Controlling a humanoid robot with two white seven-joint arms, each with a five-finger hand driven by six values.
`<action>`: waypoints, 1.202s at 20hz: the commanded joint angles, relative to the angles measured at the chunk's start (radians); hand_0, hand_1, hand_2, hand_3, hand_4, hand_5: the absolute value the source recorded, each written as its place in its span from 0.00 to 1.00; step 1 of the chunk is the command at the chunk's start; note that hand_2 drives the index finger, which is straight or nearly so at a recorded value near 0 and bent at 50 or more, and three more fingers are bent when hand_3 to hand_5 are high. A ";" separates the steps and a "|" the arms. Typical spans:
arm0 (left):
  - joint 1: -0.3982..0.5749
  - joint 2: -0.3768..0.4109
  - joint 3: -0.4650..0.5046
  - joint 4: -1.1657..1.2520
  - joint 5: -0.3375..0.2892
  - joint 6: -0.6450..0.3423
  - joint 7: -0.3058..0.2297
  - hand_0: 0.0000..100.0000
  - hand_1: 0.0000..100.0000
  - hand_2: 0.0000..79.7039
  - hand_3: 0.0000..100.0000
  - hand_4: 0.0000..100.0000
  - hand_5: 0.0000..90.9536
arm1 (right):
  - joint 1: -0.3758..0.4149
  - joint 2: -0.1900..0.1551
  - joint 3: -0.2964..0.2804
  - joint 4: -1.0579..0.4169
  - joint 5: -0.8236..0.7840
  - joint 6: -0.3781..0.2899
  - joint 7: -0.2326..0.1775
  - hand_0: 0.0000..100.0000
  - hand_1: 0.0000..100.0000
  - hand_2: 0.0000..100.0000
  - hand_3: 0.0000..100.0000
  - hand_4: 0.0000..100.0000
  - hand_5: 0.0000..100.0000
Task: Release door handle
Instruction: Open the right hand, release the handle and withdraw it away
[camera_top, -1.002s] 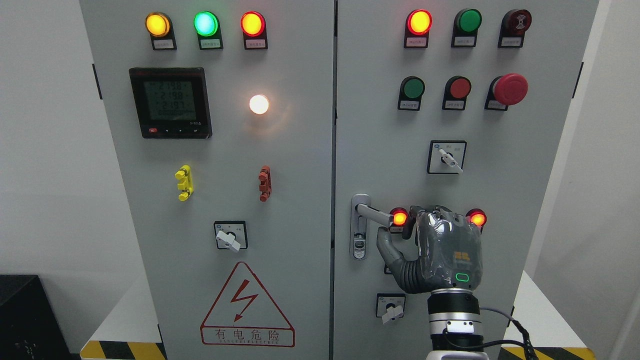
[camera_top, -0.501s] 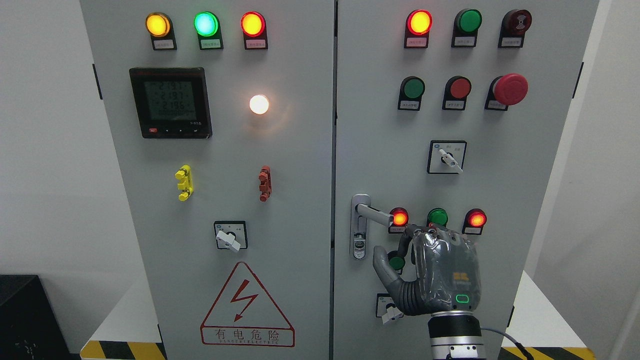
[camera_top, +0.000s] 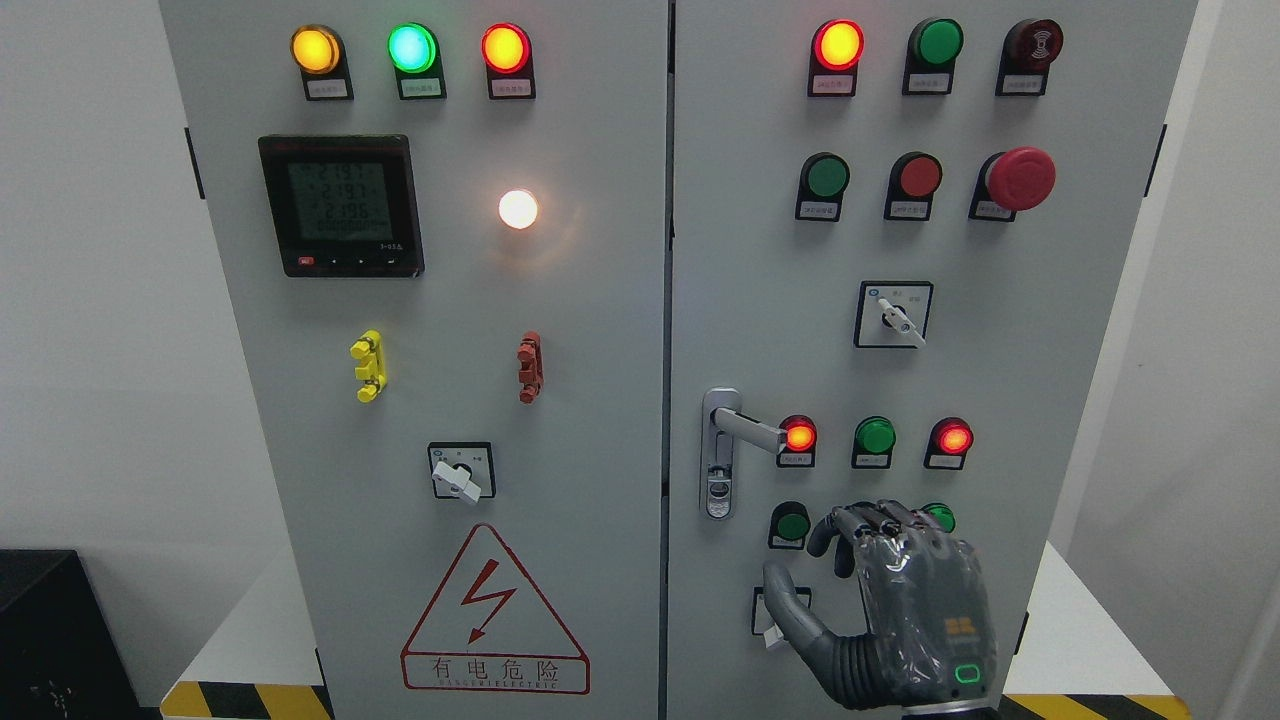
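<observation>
Door handle (camera_top: 748, 428) is sitting free on the left edge of the right cabinet door (camera_top: 1050, 320), its silver lever pointing rightward from a vertical lock plate (camera_top: 719, 455) and ending just beside a glowing red lamp (camera_top: 799, 436). Filling most of the view is the grey two-door electrical cabinet (camera_top: 600, 300), with its left door (camera_top: 300, 450) carrying a digital meter (camera_top: 341, 205), a lit white lamp (camera_top: 518, 209), a rotary switch (camera_top: 461, 471) and a triangular red warning sign (camera_top: 494, 612). Along the top, rows of yellow, green and red indicator lamps are shining, and a red mushroom stop button (camera_top: 1020, 178) is standing out at the upper right. Coming up from the bottom edge at the right, the right hand (camera_top: 880, 610) is hovering well below the handle, touching nothing that can be seen, its fingers (camera_top: 870, 525) loosely curled and the thumb (camera_top: 785, 600) sticking out to the left, gripping nothing. Behind the thumb a small selector switch (camera_top: 775, 620) is partly hidden, and a green button (camera_top: 792, 525) is showing just left of the fingertips.
</observation>
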 joint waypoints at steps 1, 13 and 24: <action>0.000 0.000 0.000 0.000 0.000 -0.001 -0.001 0.00 0.00 0.06 0.10 0.00 0.00 | 0.065 -0.003 -0.196 -0.066 -0.061 -0.067 -0.013 0.34 0.38 0.44 0.65 0.47 0.21; 0.000 0.000 0.000 0.000 0.000 -0.001 -0.001 0.00 0.00 0.06 0.10 0.00 0.00 | 0.009 -0.008 -0.276 -0.060 -0.233 -0.090 -0.001 0.42 0.27 0.00 0.00 0.00 0.00; 0.000 0.000 0.000 0.000 0.000 -0.001 -0.001 0.00 0.00 0.06 0.10 0.00 0.00 | 0.012 -0.003 -0.224 -0.101 -0.232 -0.121 -0.010 0.44 0.24 0.00 0.00 0.00 0.00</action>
